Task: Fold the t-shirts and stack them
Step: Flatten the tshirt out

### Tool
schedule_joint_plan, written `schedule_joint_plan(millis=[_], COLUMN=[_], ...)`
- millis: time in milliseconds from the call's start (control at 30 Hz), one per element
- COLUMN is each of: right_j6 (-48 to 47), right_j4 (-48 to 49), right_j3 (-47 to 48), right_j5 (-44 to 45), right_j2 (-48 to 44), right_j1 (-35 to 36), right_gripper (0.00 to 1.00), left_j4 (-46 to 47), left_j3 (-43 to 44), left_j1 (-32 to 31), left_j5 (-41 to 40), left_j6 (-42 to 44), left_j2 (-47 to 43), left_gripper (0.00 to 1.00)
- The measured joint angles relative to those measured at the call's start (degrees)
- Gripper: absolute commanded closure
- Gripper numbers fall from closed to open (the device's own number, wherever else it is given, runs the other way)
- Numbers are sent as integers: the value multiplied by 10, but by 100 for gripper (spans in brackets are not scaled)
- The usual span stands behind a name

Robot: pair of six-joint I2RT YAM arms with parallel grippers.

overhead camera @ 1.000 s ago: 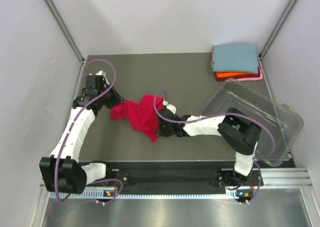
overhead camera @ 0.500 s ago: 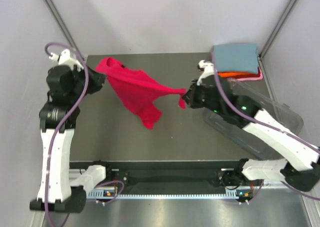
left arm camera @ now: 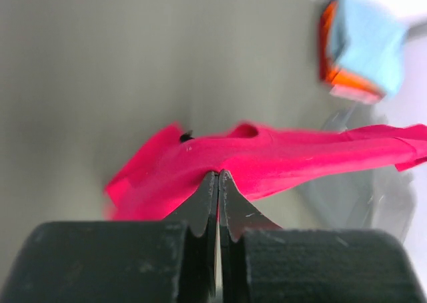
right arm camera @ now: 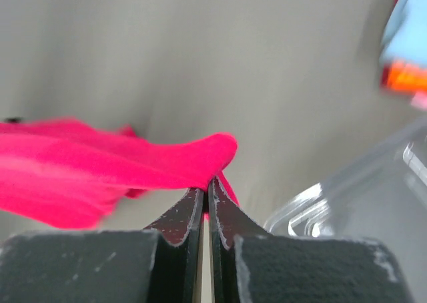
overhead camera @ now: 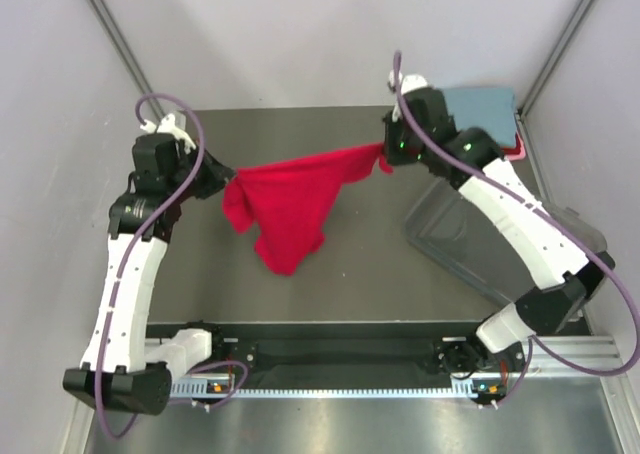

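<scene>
Dark grey desk (overhead camera: pixel 300 134), pale walls on three sides.

Crimson red t-shirt (overhead camera: pixel 290 206) is in the air over the middle of the desk, strung between the two arms. Its upper edge is pulled into a near-straight line from left to right. The body droops below in a loose bunch, lowest on the near side. Cannot tell whether the low end touches the desk.

Handling, by judgement: light, limp cloth with no stiffness. It sags wherever nothing holds it and would crumple if dropped from here. Not fragile. It should not slip much in a firm pinch. Best taken at two corners of one edge, shoulders or hem, so its own weight spreads it flat. Which corners are held now is unclear, as the cloth is bunched at both ends.

Left gripper (overhead camera: pixel 225 186): jaws pressed together to a hairline gap, with a pinch of red cloth at the tips.

Right gripper (overhead camera: pixel 385 159): jaws likewise closed, nipping a thin fold at the shirt's right end.

Folded stack in the back right corner: blue-grey t-shirt (overhead camera: pixel 485 104) on top, orange t-shirt (left arm camera: pixel 330 49) beneath, a pale pink edge (overhead camera: pixel 518 152) lowest.

Clear plastic tub (overhead camera: pixel 455 249) lies tipped at the desk's right side, under the right arm.
</scene>
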Motion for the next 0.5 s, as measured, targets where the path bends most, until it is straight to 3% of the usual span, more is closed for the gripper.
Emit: schedule_joint_plan(millis=[133,233,367,500], right_j6=[-16,-18,-13,-3], right_j4=[3,28,58,72], right_j3=[170,246,243,140], right_j5=[-18,-31,-42,-39], right_j2=[46,42,-5,-84], right_j1=[-28,-31,-31,-31], right_gripper=[100,100,100,100], left_j4=[76,149,212,236], left_j3=[57,110,151,111], left_j1=[0,-1,-1,-3], left_j5=[-7,-8,12,38], left_j6=[-21,-39,-58,-73], left_j2=[49,75,89,44], left_gripper=[100,100,100,100])
